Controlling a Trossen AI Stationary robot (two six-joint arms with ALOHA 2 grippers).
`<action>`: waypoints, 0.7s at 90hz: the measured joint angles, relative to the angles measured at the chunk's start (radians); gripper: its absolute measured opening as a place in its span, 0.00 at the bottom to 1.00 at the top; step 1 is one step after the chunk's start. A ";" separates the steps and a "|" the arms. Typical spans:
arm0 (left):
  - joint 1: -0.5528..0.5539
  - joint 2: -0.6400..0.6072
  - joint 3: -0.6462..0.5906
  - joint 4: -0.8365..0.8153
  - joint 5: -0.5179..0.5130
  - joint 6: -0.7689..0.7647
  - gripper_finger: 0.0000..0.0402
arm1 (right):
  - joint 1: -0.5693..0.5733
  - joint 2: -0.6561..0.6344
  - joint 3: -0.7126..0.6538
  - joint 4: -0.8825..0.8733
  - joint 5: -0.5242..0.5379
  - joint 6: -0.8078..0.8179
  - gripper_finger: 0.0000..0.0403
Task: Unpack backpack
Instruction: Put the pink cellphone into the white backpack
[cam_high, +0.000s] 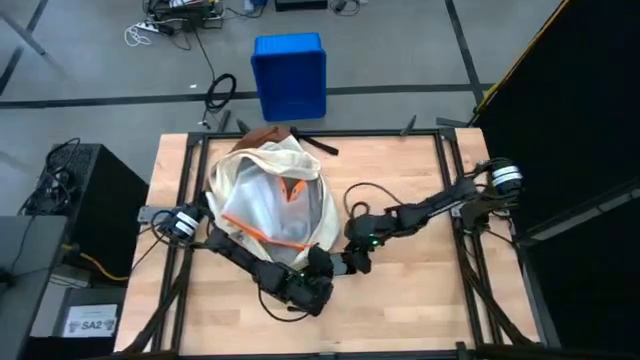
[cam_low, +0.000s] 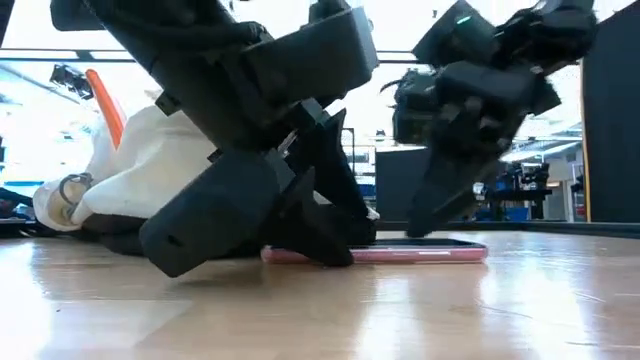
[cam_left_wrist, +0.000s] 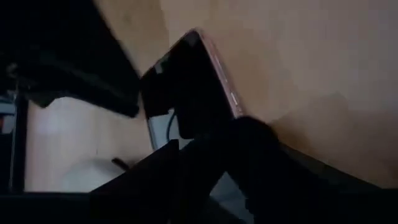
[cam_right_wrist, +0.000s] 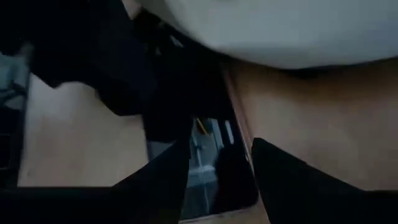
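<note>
Backpack (cam_high: 270, 195) lies far-left on our table (cam_high: 420, 300); both grippers, left (cam_high: 322, 268) and right (cam_high: 352, 262), straddle the pink-edged phone (cam_low: 400, 254), fingers apart.

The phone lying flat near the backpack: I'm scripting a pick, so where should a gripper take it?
Grip the pink-edged phone across its long thin edges, coming from above. It lies flat on the table, so only the edges offer purchase.

Dim, blurred wrist views; backlit low view.
</note>
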 joint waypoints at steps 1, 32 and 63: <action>0.000 0.000 0.000 -0.004 -0.001 -0.001 0.53 | -0.002 0.010 0.012 -0.010 -0.003 -0.001 0.38; 0.001 0.002 -0.002 -0.015 -0.019 0.001 0.53 | -0.057 0.144 0.285 -0.387 -0.167 -0.075 0.41; 0.018 0.005 -0.008 0.050 -0.075 0.008 0.53 | -0.028 0.179 0.293 -0.368 -0.495 0.011 0.35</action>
